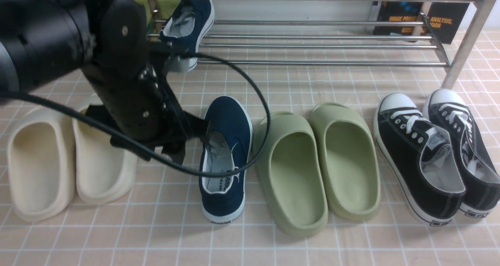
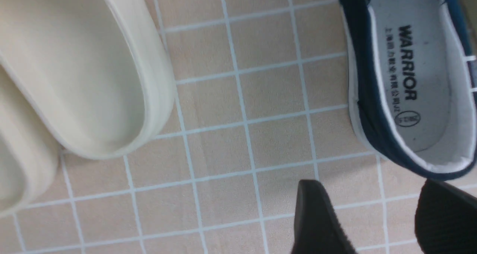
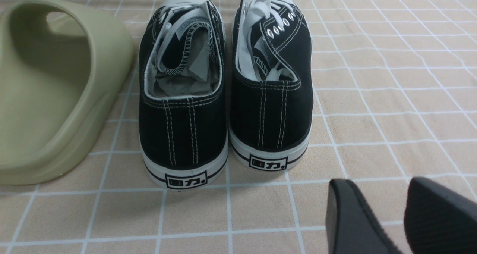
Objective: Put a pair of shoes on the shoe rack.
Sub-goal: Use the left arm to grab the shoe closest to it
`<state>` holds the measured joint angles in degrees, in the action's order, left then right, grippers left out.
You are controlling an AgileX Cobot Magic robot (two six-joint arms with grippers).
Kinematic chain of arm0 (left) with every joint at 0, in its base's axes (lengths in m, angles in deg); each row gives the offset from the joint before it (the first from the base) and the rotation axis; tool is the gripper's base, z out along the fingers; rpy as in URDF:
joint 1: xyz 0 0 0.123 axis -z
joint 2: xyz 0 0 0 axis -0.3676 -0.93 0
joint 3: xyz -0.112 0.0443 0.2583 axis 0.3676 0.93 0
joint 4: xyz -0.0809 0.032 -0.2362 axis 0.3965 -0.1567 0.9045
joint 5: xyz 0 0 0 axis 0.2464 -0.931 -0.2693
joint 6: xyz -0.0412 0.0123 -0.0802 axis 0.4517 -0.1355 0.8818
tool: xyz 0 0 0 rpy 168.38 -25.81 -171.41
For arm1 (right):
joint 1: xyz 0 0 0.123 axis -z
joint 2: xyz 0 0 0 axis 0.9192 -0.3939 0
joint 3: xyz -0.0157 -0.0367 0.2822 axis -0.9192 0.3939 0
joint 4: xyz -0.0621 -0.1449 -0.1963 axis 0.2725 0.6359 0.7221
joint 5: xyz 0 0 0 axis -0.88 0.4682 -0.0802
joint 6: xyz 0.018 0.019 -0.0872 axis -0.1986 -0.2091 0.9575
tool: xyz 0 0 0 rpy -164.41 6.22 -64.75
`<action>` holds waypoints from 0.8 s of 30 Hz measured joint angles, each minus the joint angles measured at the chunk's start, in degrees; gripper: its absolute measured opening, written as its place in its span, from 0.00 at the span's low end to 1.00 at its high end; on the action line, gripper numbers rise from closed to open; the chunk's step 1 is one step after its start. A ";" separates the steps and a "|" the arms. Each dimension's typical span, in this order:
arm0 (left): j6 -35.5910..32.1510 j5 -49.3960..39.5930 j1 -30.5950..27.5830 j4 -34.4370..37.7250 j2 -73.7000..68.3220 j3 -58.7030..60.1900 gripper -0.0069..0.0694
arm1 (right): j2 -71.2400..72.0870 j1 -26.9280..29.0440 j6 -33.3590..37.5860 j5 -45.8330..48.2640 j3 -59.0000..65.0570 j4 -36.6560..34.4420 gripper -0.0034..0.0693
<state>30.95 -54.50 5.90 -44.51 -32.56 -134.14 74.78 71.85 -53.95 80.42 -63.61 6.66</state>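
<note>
One navy slip-on shoe (image 1: 189,25) lies tilted on the low rails of the metal shoe rack (image 1: 312,46) at its left end. Its mate (image 1: 226,156) stands on the tiled floor, and the left wrist view shows its "WARRIOR" insole (image 2: 410,78). My left gripper (image 1: 175,149) hangs low just left of this shoe. In the left wrist view the left gripper (image 2: 370,194) is open and empty over bare tile, one finger close to the shoe's heel. My right gripper (image 3: 376,188) is open and empty, behind the heels of the black sneakers (image 3: 223,97). The right arm is outside the front view.
Cream slippers (image 1: 66,156) stand left of the left gripper, close by. Green slippers (image 1: 316,164) and black lace-up sneakers (image 1: 433,152) stand in a row to the right of the navy shoe. Books (image 1: 425,16) lean behind the rack. A cable (image 1: 258,94) loops from the left arm over the navy shoe.
</note>
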 joint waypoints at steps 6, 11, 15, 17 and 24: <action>3.99 7.44 0.00 0.31 -0.93 4.68 0.60 | 0.00 0.00 0.00 0.00 0.00 0.00 0.38; 5.35 13.13 0.00 1.52 -2.69 4.85 0.62 | 0.00 0.00 0.00 0.00 0.00 0.00 0.38; 5.43 15.72 0.00 4.07 -6.28 4.85 0.67 | 0.00 0.00 0.00 0.00 0.00 0.00 0.38; 4.69 16.03 0.00 5.67 -8.30 4.85 0.69 | 0.00 0.00 0.00 0.00 0.00 0.00 0.38; -1.87 16.14 0.00 11.78 -11.53 4.85 0.57 | 0.00 0.00 0.00 0.00 0.00 0.00 0.38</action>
<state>29.08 -38.36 5.90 -32.73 -44.09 -129.29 74.78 71.85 -53.95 80.42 -63.61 6.66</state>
